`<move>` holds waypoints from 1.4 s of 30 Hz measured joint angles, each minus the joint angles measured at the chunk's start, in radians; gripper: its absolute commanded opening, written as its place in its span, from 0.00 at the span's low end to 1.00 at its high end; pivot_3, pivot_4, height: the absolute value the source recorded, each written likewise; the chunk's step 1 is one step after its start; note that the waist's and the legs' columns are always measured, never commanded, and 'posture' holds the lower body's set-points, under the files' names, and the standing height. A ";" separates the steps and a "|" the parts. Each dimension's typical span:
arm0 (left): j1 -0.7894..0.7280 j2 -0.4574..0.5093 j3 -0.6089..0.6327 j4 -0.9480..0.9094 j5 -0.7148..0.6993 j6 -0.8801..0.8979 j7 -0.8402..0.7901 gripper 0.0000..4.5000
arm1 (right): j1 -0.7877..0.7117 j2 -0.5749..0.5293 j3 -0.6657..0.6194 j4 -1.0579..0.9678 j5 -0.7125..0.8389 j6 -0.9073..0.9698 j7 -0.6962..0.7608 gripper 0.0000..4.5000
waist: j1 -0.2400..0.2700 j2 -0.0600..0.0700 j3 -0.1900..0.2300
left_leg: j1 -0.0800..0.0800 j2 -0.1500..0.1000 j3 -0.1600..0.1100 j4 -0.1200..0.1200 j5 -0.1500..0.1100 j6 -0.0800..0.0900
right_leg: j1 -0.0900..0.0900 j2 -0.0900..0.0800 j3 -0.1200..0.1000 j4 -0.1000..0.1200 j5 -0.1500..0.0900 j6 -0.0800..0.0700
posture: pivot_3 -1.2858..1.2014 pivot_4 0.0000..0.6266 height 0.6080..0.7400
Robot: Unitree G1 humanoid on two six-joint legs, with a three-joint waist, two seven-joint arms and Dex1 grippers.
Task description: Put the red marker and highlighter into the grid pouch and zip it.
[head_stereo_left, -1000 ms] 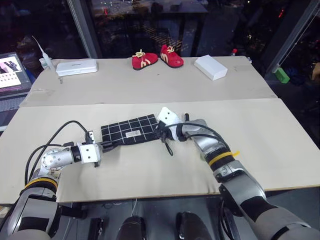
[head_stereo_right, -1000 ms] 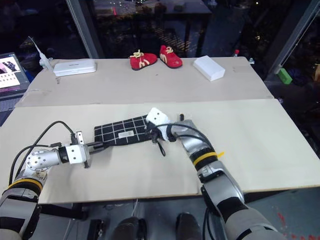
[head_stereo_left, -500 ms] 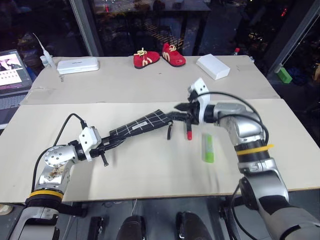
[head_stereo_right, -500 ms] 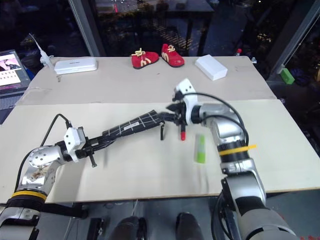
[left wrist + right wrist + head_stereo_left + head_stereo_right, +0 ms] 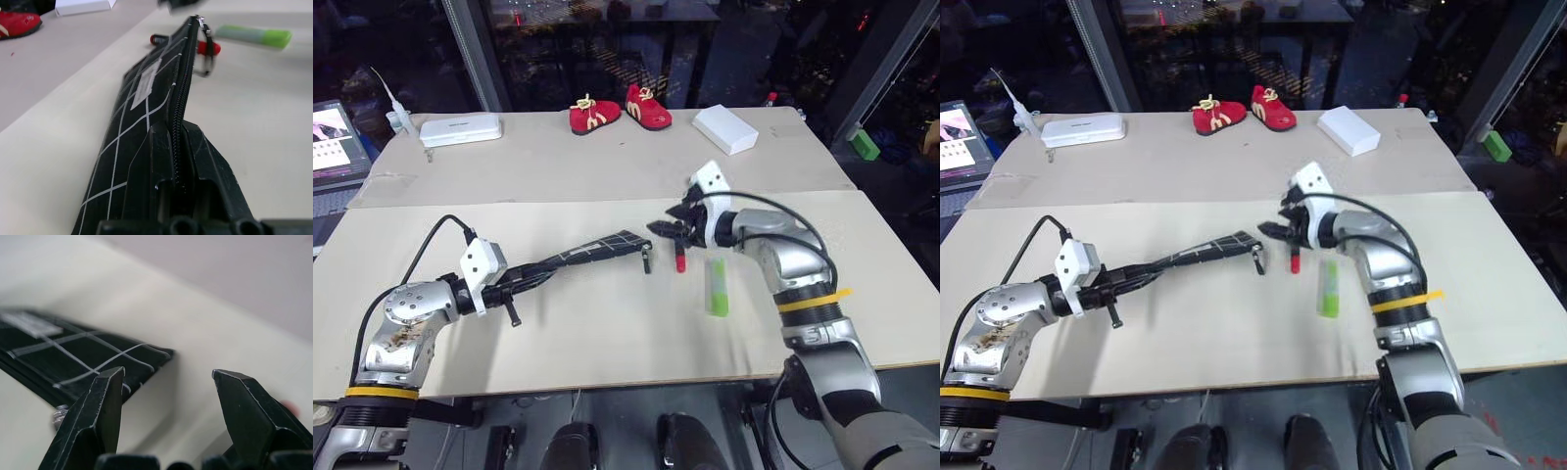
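left claw [image 5: 514,290]: closed on one end of the pouch, held near the desk's near-left part.
pouch [image 5: 592,251]: gripped at its near-left end and lifted off the desk [image 5: 607,323], stretched edge-up toward the desk's middle; zipper seen running along its top edge in the left wrist view; pull cord [image 5: 647,260] hanging from the far end.
highlighter [image 5: 717,286]: laid flat on the desk, right of middle, outside the pouch and apart from it.
marker [image 5: 680,259]: laid on the desk between the pouch's far end and the highlighter, red cap toward the near edge, outside the pouch.
right claw [image 5: 664,228]: fingers spread apart, nothing held, poised just above the marker and just beside the pouch's far end.
shoes [image 5: 620,111]: two red ones placed side by side near the far edge.
box [image 5: 725,130]: white, set toward the far-right corner.
case [image 5: 461,129]: white, set toward the far-left corner.
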 measured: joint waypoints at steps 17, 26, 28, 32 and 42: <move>-0.058 -0.090 0.043 -0.053 -0.033 0.212 0.114 0.00 | 0.135 -0.023 0.080 -0.073 0.045 0.056 0.009 0.71 | 0.016 0.000 0.000 | 0.000 0.000 0.000 0.000 0.000 0.000 | -0.001 0.002 0.002 0.001 0.000 0.000 | 0.52 0.24 1.00; -0.056 -0.090 0.047 -0.071 -0.032 0.236 0.115 0.00 | 0.069 0.053 0.112 0.016 0.007 0.005 -0.035 0.71 | 0.024 0.000 0.000 | -0.001 -0.001 0.000 0.000 0.000 0.000 | -0.001 0.001 0.001 0.000 0.000 0.000 | 0.52 0.24 1.00; -0.052 -0.090 0.047 -0.077 -0.032 0.237 0.116 0.00 | 0.069 0.060 0.116 0.037 -0.002 -0.007 -0.039 0.71 | 0.024 0.000 0.000 | -0.001 -0.001 0.000 0.000 0.000 0.000 | -0.001 0.001 0.001 0.000 0.000 0.000 | 0.52 0.24 1.00; -0.046 -0.092 0.047 -0.087 -0.032 0.238 0.116 0.00 | 0.067 0.067 0.120 0.076 -0.015 -0.024 -0.046 0.60 | 0.023 0.000 0.000 | -0.001 -0.001 0.000 0.000 0.000 0.000 | -0.001 0.001 0.002 0.000 0.000 0.000 | 0.52 0.24 1.00; -0.043 -0.091 0.038 -0.087 0.012 0.230 0.107 0.00 | 0.044 0.089 0.145 0.104 -0.022 -0.052 -0.005 0.01 | 0.021 0.000 0.000 | -0.001 -0.001 0.000 0.000 0.000 0.000 | -0.001 0.001 0.002 0.001 0.000 0.000 | 0.52 0.24 1.00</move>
